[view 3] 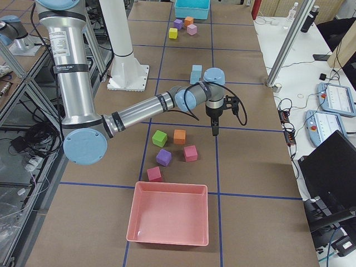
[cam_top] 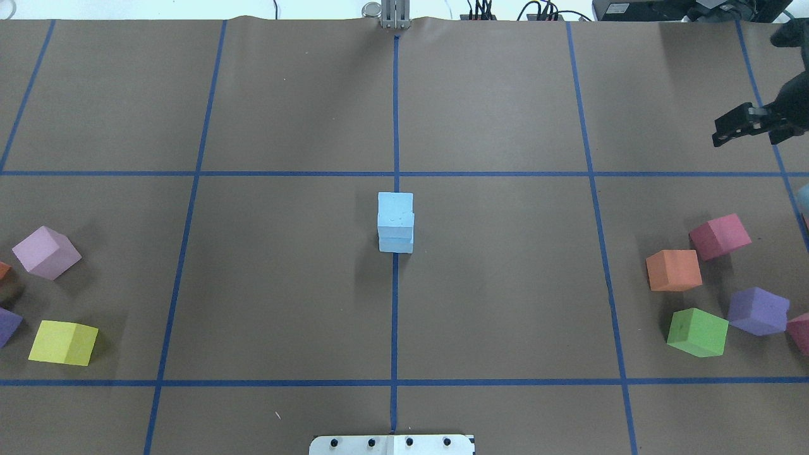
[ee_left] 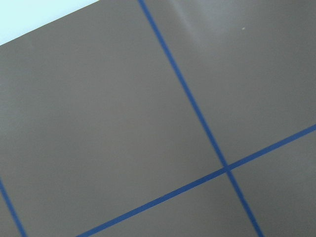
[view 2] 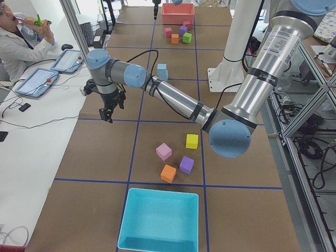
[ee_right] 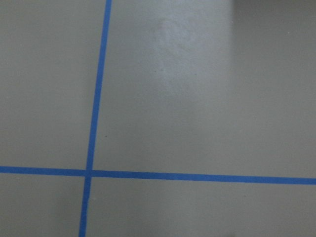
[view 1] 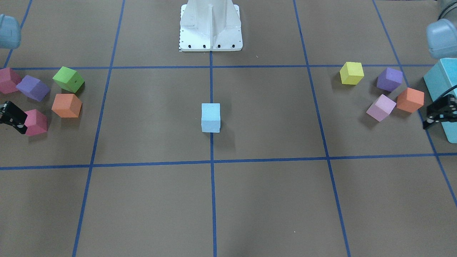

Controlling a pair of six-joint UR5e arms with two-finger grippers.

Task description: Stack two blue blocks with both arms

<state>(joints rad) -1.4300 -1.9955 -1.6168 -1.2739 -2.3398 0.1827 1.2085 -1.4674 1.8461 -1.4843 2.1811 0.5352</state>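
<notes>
front: I see the blue blocks (view 1: 210, 117) stacked upright at the centre of the desk (view 1: 150, 200), with right hand (view 1: 12, 117) and left hand (view 1: 441, 114) well apart at either side, neither nearer | overhead: pair slightly offset | sides: hands carry nothing; fingers wide apart on both | wrists: bare desk only

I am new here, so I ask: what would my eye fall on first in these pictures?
First, the two blue blocks, stacked at the centre of the table on the blue tape line. Then the clusters of coloured cubes at both ends, with the left claw and right claw hanging empty near them.
</notes>
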